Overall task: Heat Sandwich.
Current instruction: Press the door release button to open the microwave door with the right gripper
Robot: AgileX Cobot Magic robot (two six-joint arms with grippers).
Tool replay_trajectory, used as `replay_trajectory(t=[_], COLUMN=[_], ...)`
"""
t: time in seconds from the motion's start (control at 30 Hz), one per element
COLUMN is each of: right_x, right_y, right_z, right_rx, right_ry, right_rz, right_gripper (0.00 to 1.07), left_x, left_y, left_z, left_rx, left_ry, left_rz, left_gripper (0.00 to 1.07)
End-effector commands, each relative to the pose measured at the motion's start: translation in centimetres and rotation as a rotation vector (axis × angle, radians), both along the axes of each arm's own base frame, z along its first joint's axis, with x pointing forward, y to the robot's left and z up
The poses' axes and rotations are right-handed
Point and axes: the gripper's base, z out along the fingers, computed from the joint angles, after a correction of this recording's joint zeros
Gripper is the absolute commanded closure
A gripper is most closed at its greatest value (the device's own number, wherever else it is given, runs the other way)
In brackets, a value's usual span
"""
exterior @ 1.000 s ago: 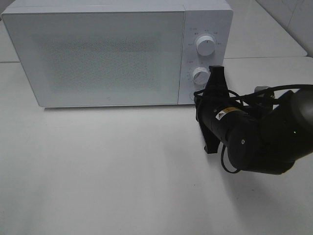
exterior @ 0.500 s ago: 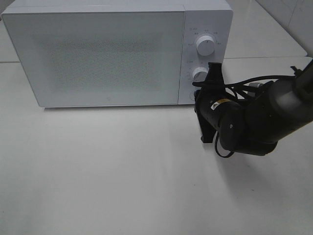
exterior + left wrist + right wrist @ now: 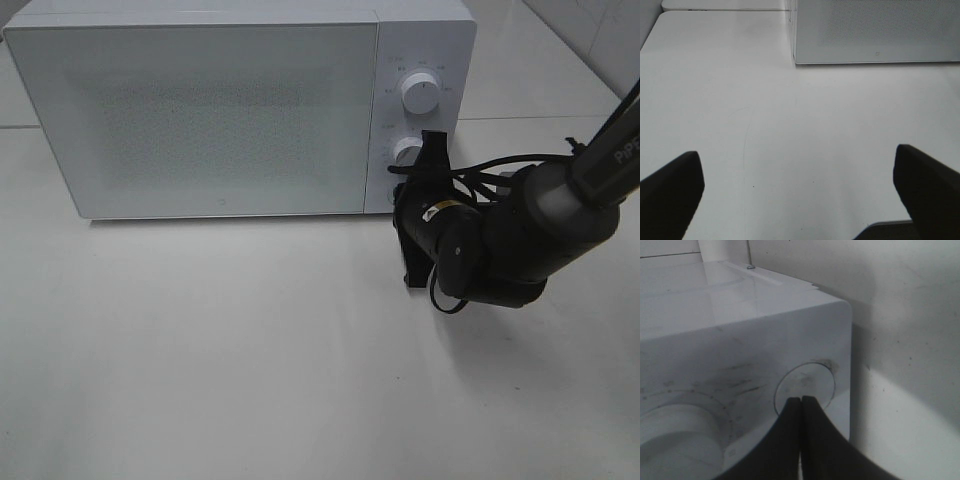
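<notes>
R gripper is clenched, fingers pressed flat together w/ nothing between them, tips touching the lower rim of the round button at the bottom of the microwave's ctrl panel. Just beside that button, on the same panel, sits the lower knob, partly hidden in the high view by the gripper body; the upper knob is above it, clear of the arm. R arm comes in from the right edge of the table, wrist rolled so the gripper body stands roughly vertical in front of the panel, w/ a black cable looped over the wrist. Microwave stands along the far edge of the table, from near the far-left corner to past the middle, panel end toward the right edge. Its door is closed, and the dotted window shows nothing of the inside. L gripper is released, its dark fingers spread wide apart w/ nothing between them, over bare tabletop toward the left edge, facing the microwave's front-left corner and well apart from it. Sandwich: not seen in any view, so cannot tell where it is.
</notes>
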Motion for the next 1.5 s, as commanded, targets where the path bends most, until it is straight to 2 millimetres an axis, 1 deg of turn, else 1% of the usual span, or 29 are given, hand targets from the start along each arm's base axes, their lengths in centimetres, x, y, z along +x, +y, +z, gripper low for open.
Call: replay_trajectory(t=[0.03,0.17,0.23,0.4,0.6,0.63,0.73,0.83,0.87,1.0,1.03,1.07,1.13,1.33,1.5], right_x=[0.6,0.8,1.1,1.6,2.5,2.9,3.3,3.9,3.9,5.6,5.6,6.2,6.5,6.5,6.3], right_y=[0.2,0.2,0.0,0.0,0.5,0.7,0.8,0.8,0.8,0.5,0.5,0.6,0.6,0.6,0.6], right_z=[-0.2,-0.5,-0.2,0.1,0.0,0.1,0.3,1.0,1.0,1.7,1.7,1.9,2.0,1.7,1.9], right_rx=[0.01,0.018,0.009,-0.002,0.013,0.017,0.016,-0.027,-0.027,-0.015,-0.015,-0.013,-0.016,-0.025,-0.02], right_ry=[-0.002,0.0,-0.047,-0.072,-0.092,-0.115,-0.146,-0.24,-0.24,-0.285,-0.285,-0.294,-0.29,-0.254,-0.235], right_rz=[-0.005,-0.029,-0.059,-0.079,-0.086,-0.09,-0.095,-0.104,-0.104,-0.124,-0.124,-0.108,-0.103,-0.096,-0.094], right_gripper=[1.07,1.07,1.07,1.07,1.07,1.07,1.07,1.07,1.07,1.07,1.07,1.07,1.07,1.07,1.07], left_x=[0.0,0.0,0.0,0.0,0.0,0.0,0.0,0.0,0.0,0.0,0.0,0.0,0.0,0.0,0.0], left_y=[0.0,0.0,0.0,0.0,0.0,0.0,0.0,0.0,0.0,0.0,0.0,0.0,0.0,0.0,0.0], left_z=[0.1,0.1,0.1,0.1,0.1,0.1,0.1,0.1,0.1,0.1,0.1,0.1,0.1,0.1,0.1], left_rx=[-0.005,-0.005,-0.005,-0.005,-0.005,-0.005,-0.005,-0.005,-0.005,-0.005,-0.005,-0.005,-0.005,-0.005,-0.005], left_ry=[-0.017,-0.017,-0.017,-0.017,-0.017,-0.017,-0.017,-0.017,-0.017,-0.017,-0.017,-0.017,-0.017,-0.017,-0.017], left_rz=[0.003,0.003,0.003,0.003,0.003,0.003,0.003,0.003,0.003,0.003,0.003,0.003,0.003,0.003,0.003], left_gripper=[0.1,0.1,0.1,0.1,0.1,0.1,0.1,0.1,0.1,0.1,0.1,0.1,0.1,0.1,0.1])
